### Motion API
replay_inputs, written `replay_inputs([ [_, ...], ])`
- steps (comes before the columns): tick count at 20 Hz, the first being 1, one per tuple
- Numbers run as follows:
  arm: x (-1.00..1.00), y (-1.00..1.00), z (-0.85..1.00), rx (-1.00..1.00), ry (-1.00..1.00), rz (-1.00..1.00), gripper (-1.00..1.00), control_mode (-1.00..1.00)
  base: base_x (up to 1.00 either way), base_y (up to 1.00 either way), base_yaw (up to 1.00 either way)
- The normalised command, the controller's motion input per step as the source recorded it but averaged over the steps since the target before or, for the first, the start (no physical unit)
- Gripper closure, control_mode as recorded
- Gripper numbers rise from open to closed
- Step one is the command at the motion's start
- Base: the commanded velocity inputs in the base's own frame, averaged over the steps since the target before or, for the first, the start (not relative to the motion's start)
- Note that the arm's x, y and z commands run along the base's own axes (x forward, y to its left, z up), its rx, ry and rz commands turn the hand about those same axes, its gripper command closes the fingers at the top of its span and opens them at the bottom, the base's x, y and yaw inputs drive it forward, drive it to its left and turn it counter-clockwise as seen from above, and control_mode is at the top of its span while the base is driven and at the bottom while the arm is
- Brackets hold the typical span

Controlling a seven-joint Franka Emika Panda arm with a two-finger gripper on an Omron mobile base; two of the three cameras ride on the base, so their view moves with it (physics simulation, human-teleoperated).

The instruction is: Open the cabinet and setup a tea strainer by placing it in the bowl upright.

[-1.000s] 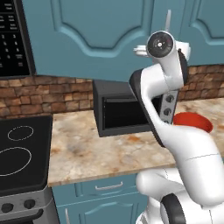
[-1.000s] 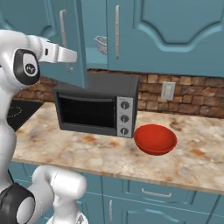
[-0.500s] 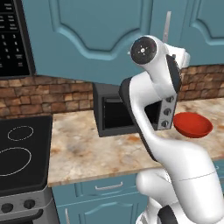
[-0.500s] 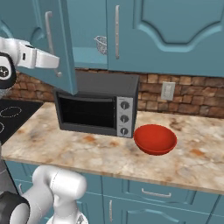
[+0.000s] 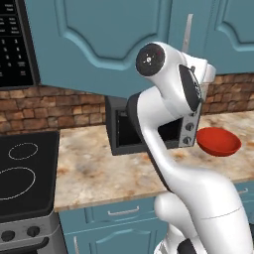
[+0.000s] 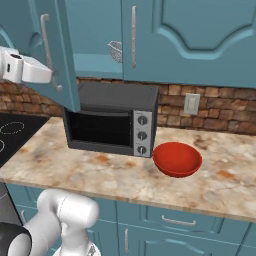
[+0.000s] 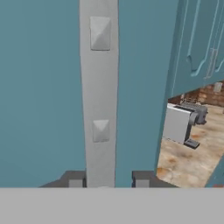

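The cabinet's (image 6: 200, 35) left door (image 6: 55, 50) stands swung wide open over the counter. My gripper (image 7: 108, 180) is at that door's long silver handle (image 7: 100, 87), with one fingertip (image 7: 142, 179) on each side and a small gap beside the bar, so the jaws are open. In the right base view the gripper (image 6: 53, 79) sits at the handle's lower end. The tea strainer (image 6: 116, 50) shows inside the cabinet, in the opening between the doors. The red bowl (image 6: 177, 159) (image 5: 218, 141) rests on the counter to the right of the oven.
A black toaster oven (image 6: 110, 120) (image 5: 149, 131) stands under the cabinet against the brick wall. A black stovetop (image 5: 20, 173) lies to the left, with a microwave (image 5: 12, 44) above it. Teal drawers (image 6: 175, 220) run below the marble counter (image 6: 115, 177).
The cabinet's left door has swung much further open, drawn by my hand on its handle. The jaws have loosened from the handle.
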Motion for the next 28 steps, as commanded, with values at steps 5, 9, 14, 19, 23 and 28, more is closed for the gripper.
replay_inputs([
  [5,-0.45,0.19,-0.03,0.00,0.01,-0.04,-1.00,-1.00,0.00,0.00,0.00],
  [9,-0.46,0.06,0.00,0.00,0.01,-0.02,-1.00,-1.00,0.00,0.00,0.00],
  [14,-0.28,-0.53,0.00,0.24,0.04,0.01,-1.00,-1.00,0.00,0.00,0.00],
  [19,-0.06,-0.84,0.07,0.49,-0.02,0.16,-1.00,-1.00,0.00,0.00,0.00],
  [23,-0.07,-0.81,0.00,0.65,-0.02,0.22,-1.00,-1.00,0.00,0.00,0.00],
  [28,0.15,-0.35,-0.08,0.60,0.06,0.25,-1.00,-1.00,0.00,0.00,0.00],
])
